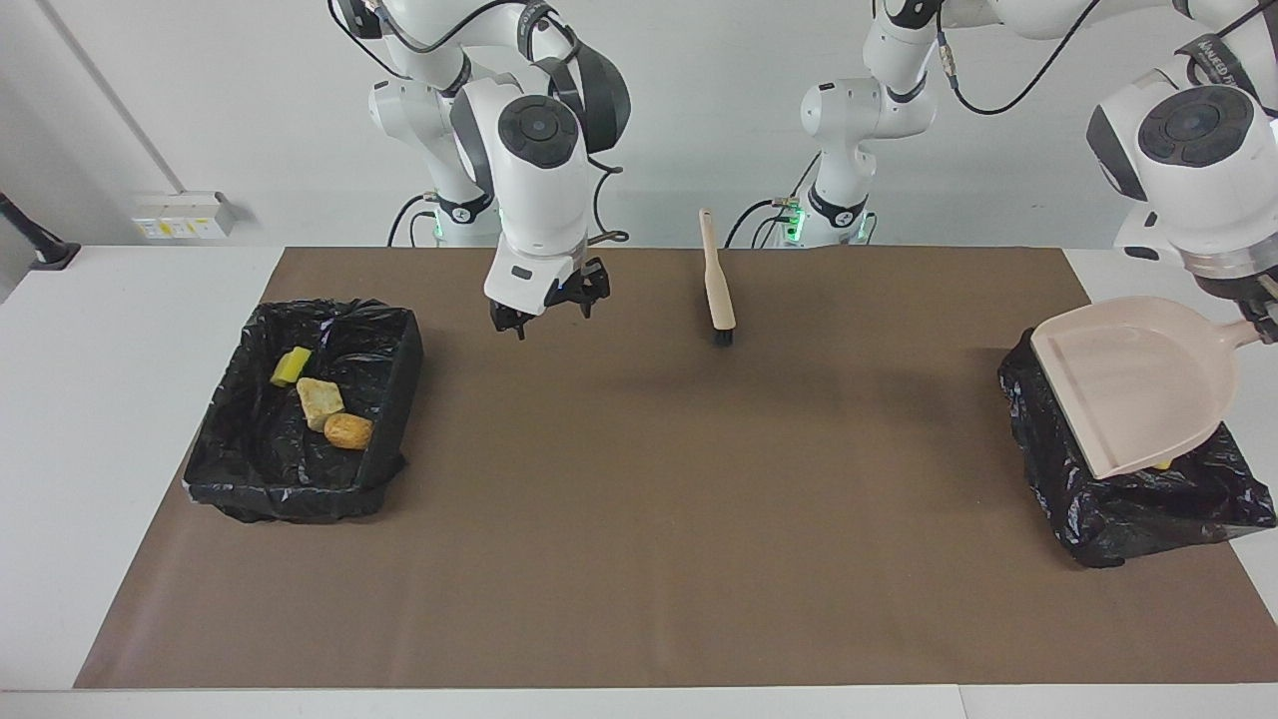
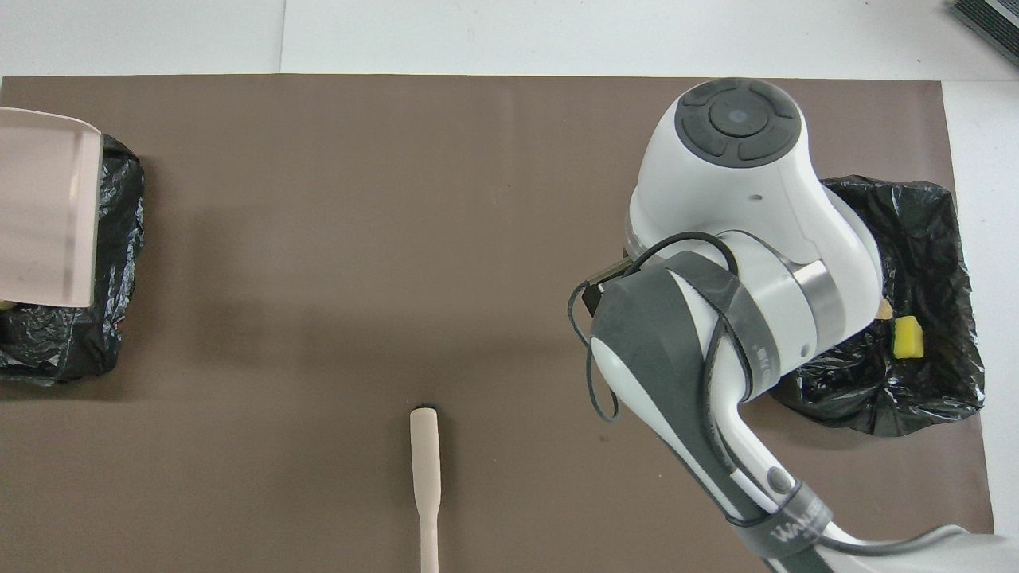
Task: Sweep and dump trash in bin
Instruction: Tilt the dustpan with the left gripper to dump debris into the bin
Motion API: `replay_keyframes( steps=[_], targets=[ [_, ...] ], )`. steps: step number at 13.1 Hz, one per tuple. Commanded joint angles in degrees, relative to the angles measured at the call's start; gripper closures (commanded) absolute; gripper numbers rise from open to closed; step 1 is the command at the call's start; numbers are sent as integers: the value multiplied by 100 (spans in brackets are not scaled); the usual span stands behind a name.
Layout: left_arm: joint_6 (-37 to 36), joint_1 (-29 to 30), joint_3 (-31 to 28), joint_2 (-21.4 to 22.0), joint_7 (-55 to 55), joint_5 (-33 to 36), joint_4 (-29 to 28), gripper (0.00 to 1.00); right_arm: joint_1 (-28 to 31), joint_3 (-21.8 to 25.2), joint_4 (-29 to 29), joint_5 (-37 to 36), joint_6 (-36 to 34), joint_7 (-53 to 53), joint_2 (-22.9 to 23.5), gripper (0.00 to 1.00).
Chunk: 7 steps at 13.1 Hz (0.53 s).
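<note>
My left gripper (image 1: pixel 1260 325) was clenched on the dustpan (image 1: pixel 1138 384) handle, the pan tilted over the bin (image 1: pixel 1128 509) at the left arm's end, a yellow scrap (image 1: pixel 1161 463) at its six o'clock lip. My right gripper (image 1: pixel 549 305) hung released over the mat (image 1: pixel 639 519). Three trash pieces (image 1: pixel 319 401) lay in the other bin (image 1: pixel 389 399). The brush (image 1: pixel 717 285) lay at twelve o'clock on the mat.
</note>
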State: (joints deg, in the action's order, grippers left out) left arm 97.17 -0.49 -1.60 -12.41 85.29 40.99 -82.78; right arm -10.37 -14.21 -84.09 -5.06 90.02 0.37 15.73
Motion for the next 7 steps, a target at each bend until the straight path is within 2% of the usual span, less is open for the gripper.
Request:
replay_keyframes(
  steps=[1, 5, 7],
  targets=[
    [-435, 5, 63, 11, -845, -722, 16, 100, 341, -47, 130, -126, -2, -414, 27, 0],
    [-629, -30, 616, -173, -3117, -1618, -229, 100, 878, -47, 77, -47, 552, -406, 27, 0],
    [-620, -30, 1106, -427, -4532, -1735, -379, 100, 1184, -38, 77, -56, 726, -449, 88, 0]
  ],
)
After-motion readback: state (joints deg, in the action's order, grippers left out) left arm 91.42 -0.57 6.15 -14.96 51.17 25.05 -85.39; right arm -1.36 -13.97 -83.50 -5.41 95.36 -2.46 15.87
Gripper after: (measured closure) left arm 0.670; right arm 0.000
